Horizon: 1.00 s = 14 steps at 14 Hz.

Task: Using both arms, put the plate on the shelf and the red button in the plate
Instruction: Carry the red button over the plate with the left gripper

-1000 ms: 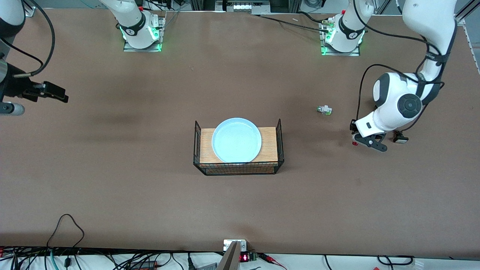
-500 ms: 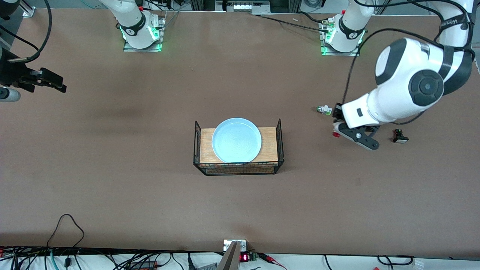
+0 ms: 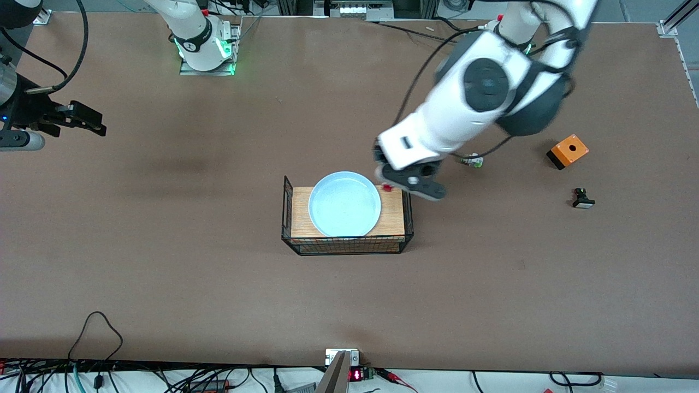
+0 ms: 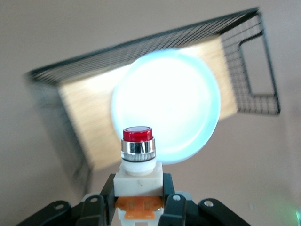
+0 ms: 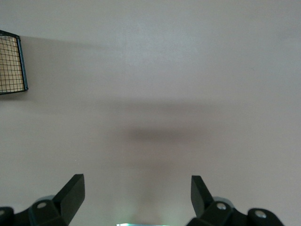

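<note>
Brown table (image 3: 218,284), wire basket (image 3: 347,246), orange box (image 3: 568,150), two small button parts (image 3: 582,198)

Plate (image 3: 344,204) pale blue; red button (image 4: 138,155) red-capped, white body.

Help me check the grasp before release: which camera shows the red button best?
The left wrist view: the red button fills the foreground, clamped upright in the left gripper above the plate. The front view shows only a red speck beside the gripper. The right wrist view misses it; the right gripper waits open.
</note>
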Tool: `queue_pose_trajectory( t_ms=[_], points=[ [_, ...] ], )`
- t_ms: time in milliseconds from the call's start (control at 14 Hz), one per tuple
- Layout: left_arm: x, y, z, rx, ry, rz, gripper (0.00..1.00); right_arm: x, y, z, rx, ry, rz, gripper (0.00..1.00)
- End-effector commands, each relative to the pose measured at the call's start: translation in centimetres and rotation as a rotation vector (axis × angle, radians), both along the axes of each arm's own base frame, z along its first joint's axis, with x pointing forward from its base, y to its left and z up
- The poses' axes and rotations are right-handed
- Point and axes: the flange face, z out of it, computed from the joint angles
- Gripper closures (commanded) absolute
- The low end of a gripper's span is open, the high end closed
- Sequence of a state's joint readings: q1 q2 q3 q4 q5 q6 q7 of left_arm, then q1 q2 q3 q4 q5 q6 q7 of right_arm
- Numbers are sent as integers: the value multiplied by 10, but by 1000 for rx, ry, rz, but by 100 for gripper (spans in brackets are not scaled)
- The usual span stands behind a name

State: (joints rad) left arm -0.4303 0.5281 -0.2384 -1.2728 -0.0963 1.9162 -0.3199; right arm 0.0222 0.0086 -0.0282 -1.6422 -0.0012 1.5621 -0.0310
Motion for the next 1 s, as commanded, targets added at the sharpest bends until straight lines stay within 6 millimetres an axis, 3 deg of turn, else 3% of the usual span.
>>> queue_pose_trajectory(
  t_ms=[0,214,429,500,571,643,786,929],
  points=[
    [21,-32,-45,38,-100,-20,81,-3,0,7,-7,0,-5,0],
    [4,-70,-89,63,-133,-84,81,-4,-5,10,-5,-6,-16,0],
    [2,-71,-111,127,-147,-116,78,-4,-5,10,-5,-4,-16,0],
    [0,-71,-113,129,-142,-111,60,-5,-5,10,-5,-3,-14,0],
    [1,-70,-113,131,-143,-106,9,-6,-5,10,-5,0,-11,0],
    [1,-69,-110,129,-144,-101,0,-6,-5,10,-4,2,-6,0],
    [4,-62,-99,134,-143,-88,0,-5,-1,9,-6,2,3,0],
    [-4,-49,-70,185,-95,-87,0,-4,-2,7,-5,3,-3,0]
  ],
)
